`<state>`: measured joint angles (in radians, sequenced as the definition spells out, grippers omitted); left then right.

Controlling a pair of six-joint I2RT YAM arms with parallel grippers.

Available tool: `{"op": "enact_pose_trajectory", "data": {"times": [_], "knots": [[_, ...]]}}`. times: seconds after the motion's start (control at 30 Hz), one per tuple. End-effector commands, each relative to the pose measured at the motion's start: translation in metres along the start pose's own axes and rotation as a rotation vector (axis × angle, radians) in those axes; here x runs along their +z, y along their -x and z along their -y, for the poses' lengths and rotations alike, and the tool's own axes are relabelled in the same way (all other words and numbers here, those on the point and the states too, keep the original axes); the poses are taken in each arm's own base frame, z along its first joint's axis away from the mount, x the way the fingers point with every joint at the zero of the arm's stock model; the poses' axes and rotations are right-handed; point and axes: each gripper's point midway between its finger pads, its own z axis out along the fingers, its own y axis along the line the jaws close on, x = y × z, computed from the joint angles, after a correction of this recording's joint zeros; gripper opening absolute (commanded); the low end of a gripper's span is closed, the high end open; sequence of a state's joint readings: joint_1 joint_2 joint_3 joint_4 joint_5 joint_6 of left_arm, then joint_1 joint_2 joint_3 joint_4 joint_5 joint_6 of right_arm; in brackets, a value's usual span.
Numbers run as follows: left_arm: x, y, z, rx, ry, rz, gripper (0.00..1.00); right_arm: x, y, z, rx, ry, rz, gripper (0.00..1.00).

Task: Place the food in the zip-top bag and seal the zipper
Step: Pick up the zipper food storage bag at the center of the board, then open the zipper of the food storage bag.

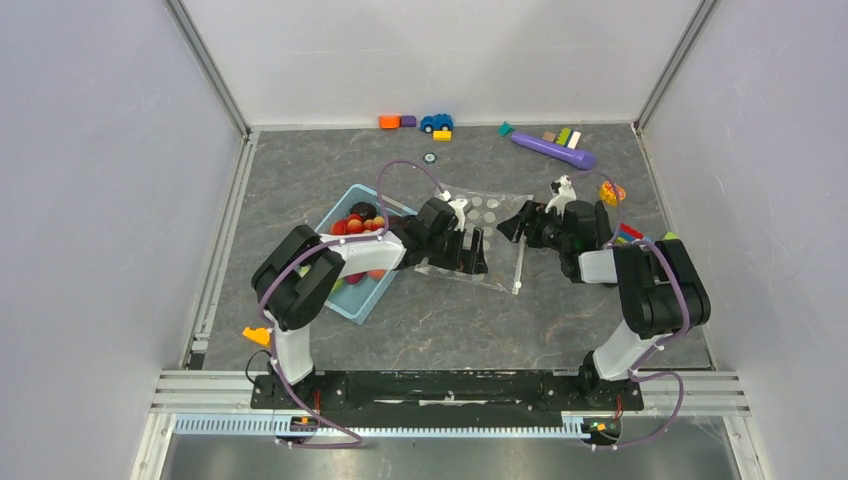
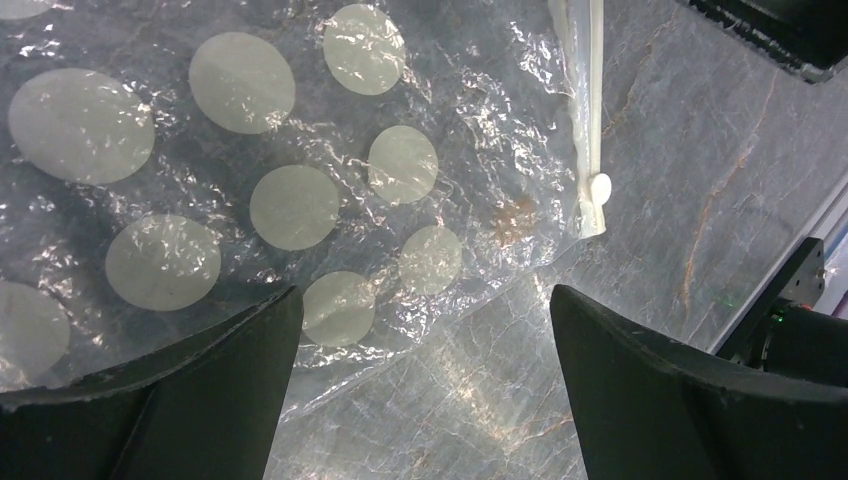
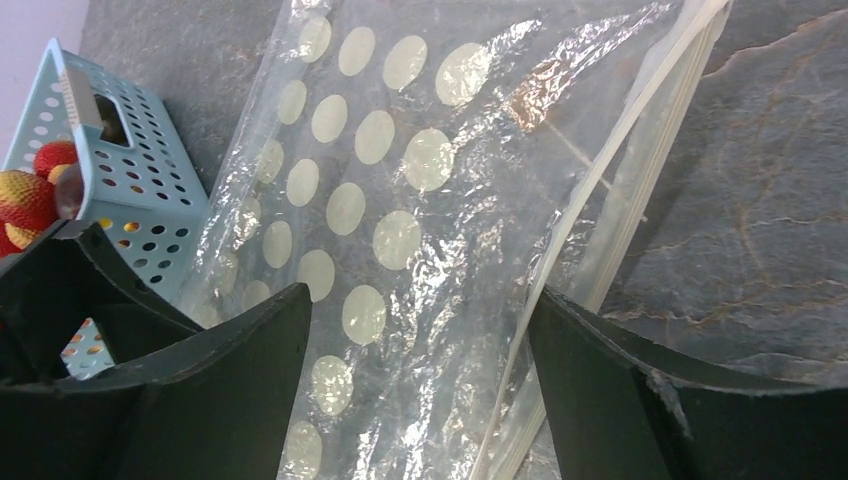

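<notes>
Both pairs of jaws stand apart, holding nothing, above the dotted bag mid-frame; food sits in the basket, centre-left.

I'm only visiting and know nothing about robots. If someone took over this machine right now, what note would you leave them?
Left gripper: open, holding nothing, over the clear plastic zip-top bag with white dots.
Right gripper: open, holding nothing, over the same bag near its zipper strip.
The bag lies on the grey table beside the light blue perforated plastic basket. The small red and orange toy food sits in that basket.
Done: no food in the bag yet.
Left: move the food into the bag, then seal the zipper with its white slider tab.
</notes>
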<state>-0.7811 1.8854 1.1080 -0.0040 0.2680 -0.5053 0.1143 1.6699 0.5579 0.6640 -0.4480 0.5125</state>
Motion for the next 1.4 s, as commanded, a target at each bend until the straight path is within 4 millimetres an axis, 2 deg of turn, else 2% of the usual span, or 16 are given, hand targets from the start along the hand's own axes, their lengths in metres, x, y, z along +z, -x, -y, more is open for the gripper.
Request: {"op": "enact_pose_trajectory", "data": {"times": [0.0, 0.07, 0.17, 0.27, 0.3, 0.33, 0.47, 0.53, 0.63, 0.73, 0.83, 0.9, 1.07, 1.13, 1.2, 1.37], "knots": [[0.009, -0.011, -0.001, -0.029, -0.022, -0.025, 1.00, 0.002, -0.001, -0.015, -0.002, 0.070, 0.018, 0.81], [0.009, -0.012, -0.001, -0.035, -0.023, -0.026, 1.00, 0.001, -0.008, -0.017, -0.002, 0.079, 0.003, 0.73], [0.006, -0.011, 0.002, -0.036, -0.038, -0.019, 1.00, 0.001, -0.015, -0.019, -0.007, 0.078, -0.008, 0.54], [0.001, -0.008, 0.006, -0.035, -0.052, -0.005, 1.00, -0.001, -0.017, -0.019, -0.019, 0.069, 0.000, 0.27], [-0.002, -0.007, 0.009, -0.038, -0.060, -0.001, 1.00, -0.002, -0.016, -0.021, -0.031, 0.070, 0.006, 0.10], [-0.004, -0.006, 0.012, -0.041, -0.070, 0.000, 1.00, -0.003, -0.014, -0.022, -0.036, 0.070, 0.013, 0.00], [-0.024, 0.003, 0.029, -0.048, -0.118, 0.034, 1.00, -0.014, 0.008, -0.039, -0.126, 0.099, 0.075, 0.00], [-0.043, 0.015, 0.043, -0.042, -0.151, 0.076, 1.00, -0.023, 0.020, -0.047, -0.224, 0.085, 0.085, 0.00], [-0.075, 0.033, 0.060, -0.029, -0.175, 0.140, 1.00, -0.037, 0.040, -0.048, -0.355, -0.009, 0.095, 0.00], [-0.110, 0.046, 0.072, -0.009, -0.175, 0.208, 1.00, -0.061, 0.062, -0.052, -0.452, -0.099, 0.109, 0.00], [-0.142, 0.061, 0.077, -0.005, -0.143, 0.291, 1.00, -0.084, 0.070, -0.075, -0.631, -0.076, 0.142, 0.00], [-0.162, 0.073, 0.083, -0.006, -0.133, 0.342, 1.00, -0.097, 0.068, -0.091, -0.735, -0.031, 0.163, 0.00], [-0.196, 0.107, 0.112, -0.050, -0.200, 0.452, 1.00, -0.112, 0.072, -0.115, -0.799, 0.015, 0.224, 0.00], [-0.200, 0.122, 0.126, -0.047, -0.224, 0.468, 1.00, -0.111, 0.071, -0.122, -0.776, 0.035, 0.228, 0.00], [-0.198, 0.136, 0.128, -0.056, -0.193, 0.489, 1.00, -0.108, 0.065, -0.130, -0.758, 0.060, 0.220, 0.00], [-0.172, 0.153, 0.126, -0.087, -0.128, 0.493, 1.00, -0.105, 0.055, -0.138, -0.738, 0.064, 0.203, 0.00]]}}
